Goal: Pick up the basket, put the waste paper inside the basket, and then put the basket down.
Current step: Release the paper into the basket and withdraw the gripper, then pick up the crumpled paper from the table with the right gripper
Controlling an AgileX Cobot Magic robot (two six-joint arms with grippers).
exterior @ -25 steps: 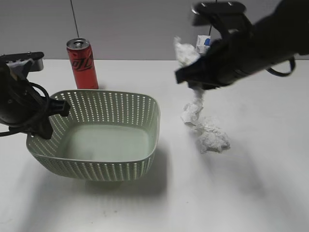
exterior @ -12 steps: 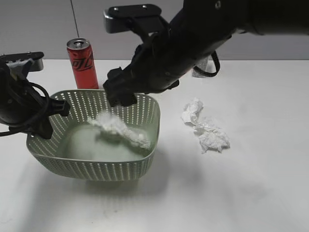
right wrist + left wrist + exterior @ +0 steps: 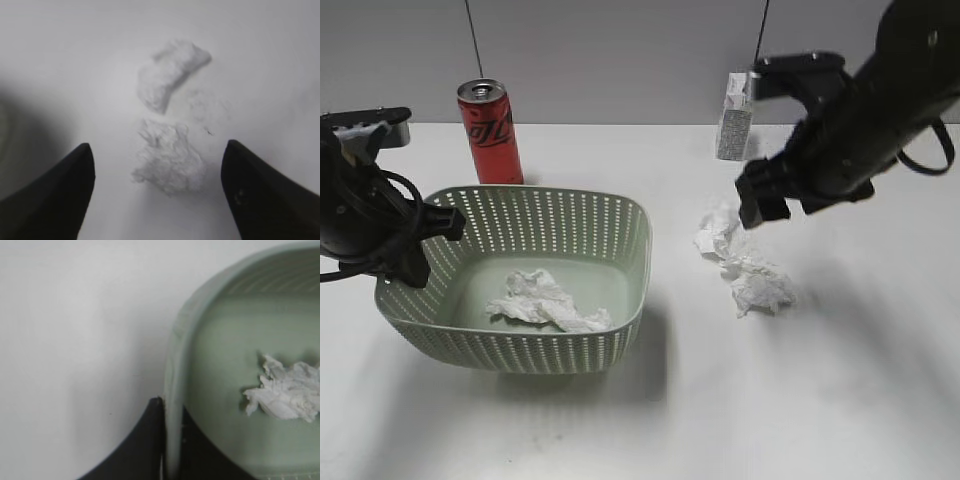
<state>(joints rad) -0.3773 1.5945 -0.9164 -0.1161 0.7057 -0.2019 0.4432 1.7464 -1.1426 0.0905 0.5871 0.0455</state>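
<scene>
The pale green basket (image 3: pixel 550 350) is at the left and appears held slightly off the table. My left gripper (image 3: pixel 415 245) is shut on its left rim, and the left wrist view shows the jaws (image 3: pixel 172 440) pinching the rim (image 3: pixel 175 365). One waste paper wad (image 3: pixel 545 300) lies inside the basket and also shows in the left wrist view (image 3: pixel 285 397). Two more wads (image 3: pixel 720 232) (image 3: pixel 760 285) lie on the table to the right. My right gripper (image 3: pixel 765 205) hangs open and empty above them. Its wrist view shows the jaws (image 3: pixel 159 146) spread around the near wad (image 3: pixel 170 162), with the far wad (image 3: pixel 170 75) beyond.
A red cola can (image 3: pixel 490 130) stands behind the basket's left end. A small white-and-grey carton (image 3: pixel 735 118) stands at the back, behind the right arm. The table is white, and two thin cables hang down at the back.
My right gripper carried a wad left over the basket and let it go inside. It then swung back right, open, above the two wads on the table. The left arm and basket held still.
</scene>
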